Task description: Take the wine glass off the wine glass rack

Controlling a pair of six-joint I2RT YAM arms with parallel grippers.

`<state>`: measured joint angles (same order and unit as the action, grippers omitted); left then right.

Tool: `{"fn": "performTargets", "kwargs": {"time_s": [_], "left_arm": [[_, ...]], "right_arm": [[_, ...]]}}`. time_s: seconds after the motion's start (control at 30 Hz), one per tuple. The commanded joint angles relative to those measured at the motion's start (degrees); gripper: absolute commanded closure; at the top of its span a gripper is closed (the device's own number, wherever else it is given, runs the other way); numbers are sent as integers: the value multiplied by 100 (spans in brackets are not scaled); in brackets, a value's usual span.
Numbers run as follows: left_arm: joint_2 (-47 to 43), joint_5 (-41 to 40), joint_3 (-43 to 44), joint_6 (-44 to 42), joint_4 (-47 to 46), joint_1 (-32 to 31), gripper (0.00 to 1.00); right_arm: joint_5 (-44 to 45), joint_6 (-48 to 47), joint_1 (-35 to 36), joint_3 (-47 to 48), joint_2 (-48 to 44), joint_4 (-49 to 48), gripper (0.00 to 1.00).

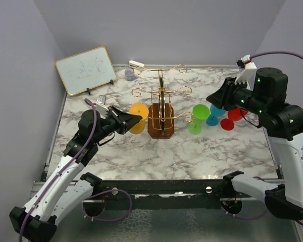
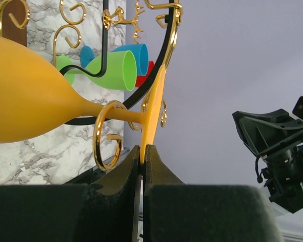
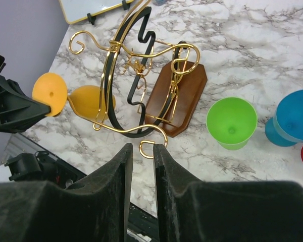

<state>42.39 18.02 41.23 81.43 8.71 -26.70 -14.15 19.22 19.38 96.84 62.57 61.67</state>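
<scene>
My left jaws pinch the wine glass (image 2: 25,96) foot; my right jaws are slightly apart, empty. Next I should slide the stem out of the rack (image 3: 182,93).

Stem: a gold loop (image 2: 96,138) of the wine glass rack (image 1: 160,108) is circling the wine glass (image 2: 25,101) stem, barring any sideways pull.
Foot: the left gripper (image 2: 143,156) is pinching the foot disc, with the rack's black hoop (image 2: 167,60) curving just beside it.
Right of centre, top view: green glass (image 1: 198,118), blue glass (image 1: 214,115) and red glass (image 1: 232,118) are crowding the table (image 1: 166,156) near the rack.
Lower centre, top view: bare marble is lying open.
Right wrist view, centre: a scroll end (image 3: 161,135) is sitting in line with the narrowly parted right gripper (image 3: 144,147).
</scene>
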Motion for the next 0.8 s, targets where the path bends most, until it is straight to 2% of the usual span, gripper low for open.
{"fn": "performTargets", "kwargs": {"time_s": [0.0, 0.57, 0.77], "left_arm": [[-41, 204, 218, -26, -414, 16, 100], [233, 1566, 181, -202, -759, 6, 100], [236, 2353, 369, -536, -395, 7, 100]], "right_arm": [[-478, -117, -30, -83, -75, -172, 77], [-2307, -155, -30, -147, 22, -184, 75], [-3038, 47, -35, -228, 95, -305, 72]]}}
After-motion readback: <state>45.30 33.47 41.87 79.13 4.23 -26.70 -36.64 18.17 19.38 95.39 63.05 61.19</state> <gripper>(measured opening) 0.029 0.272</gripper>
